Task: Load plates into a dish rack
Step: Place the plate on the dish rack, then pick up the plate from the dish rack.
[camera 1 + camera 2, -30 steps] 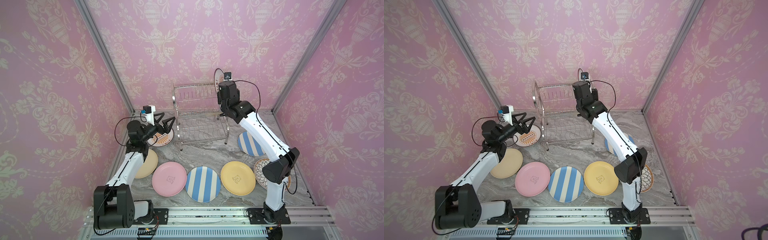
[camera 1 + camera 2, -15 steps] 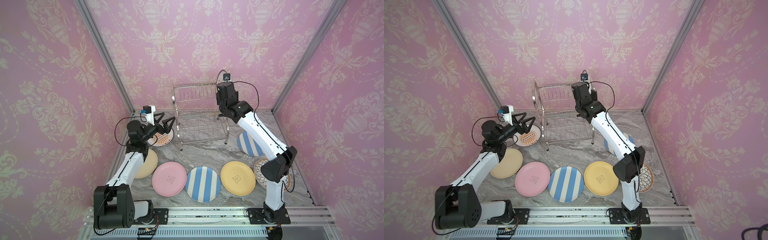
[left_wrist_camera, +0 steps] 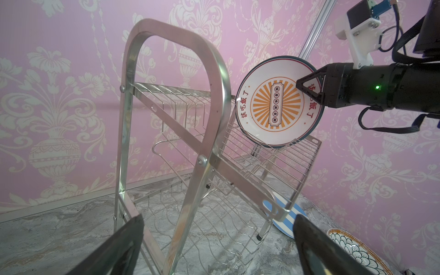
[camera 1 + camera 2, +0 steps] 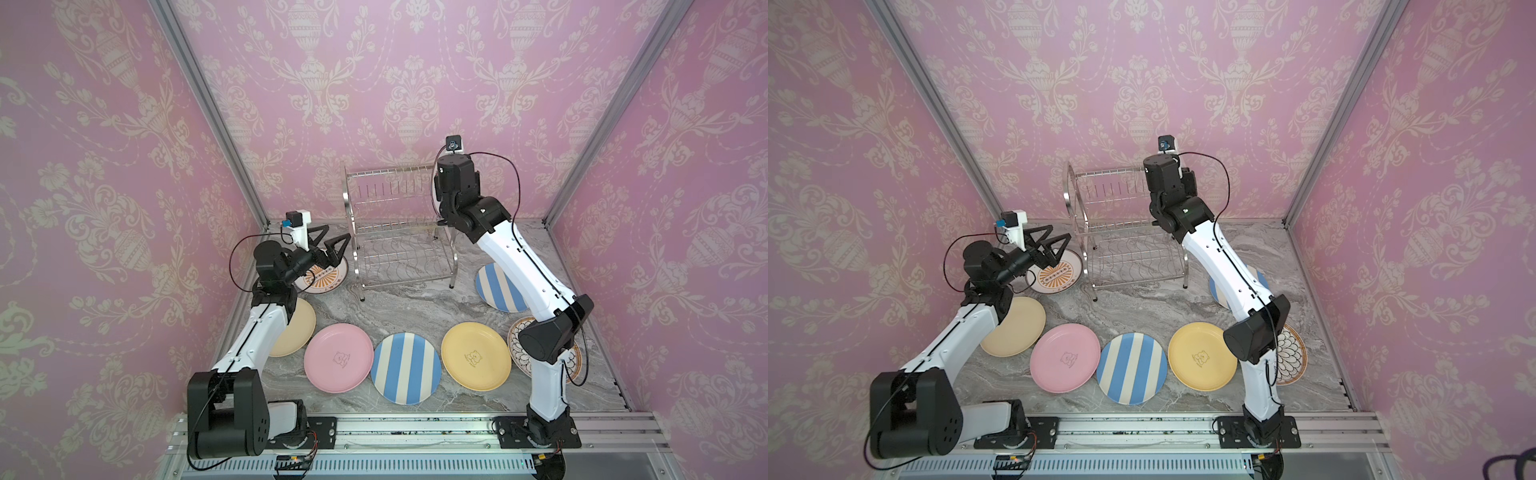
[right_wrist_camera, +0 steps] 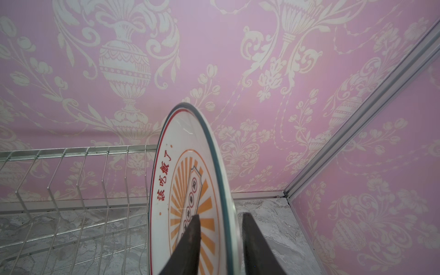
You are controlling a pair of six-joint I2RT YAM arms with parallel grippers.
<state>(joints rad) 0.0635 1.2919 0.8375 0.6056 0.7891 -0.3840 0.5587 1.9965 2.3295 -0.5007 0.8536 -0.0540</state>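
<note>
Orange-sunburst plate (image 3: 277, 102) stands on edge on the upper shelf of the dish rack (image 3: 221, 95).
Your right end effector (image 5: 220, 215) straddles its rim, jaws parted; withdraw crookedly and you could topple it.

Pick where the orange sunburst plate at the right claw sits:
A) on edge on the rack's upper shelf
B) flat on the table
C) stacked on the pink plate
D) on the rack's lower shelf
A: in the left wrist view the sunburst plate stands on edge on the upper shelf of the dish rack, and the right claw straddles its rim.
</note>
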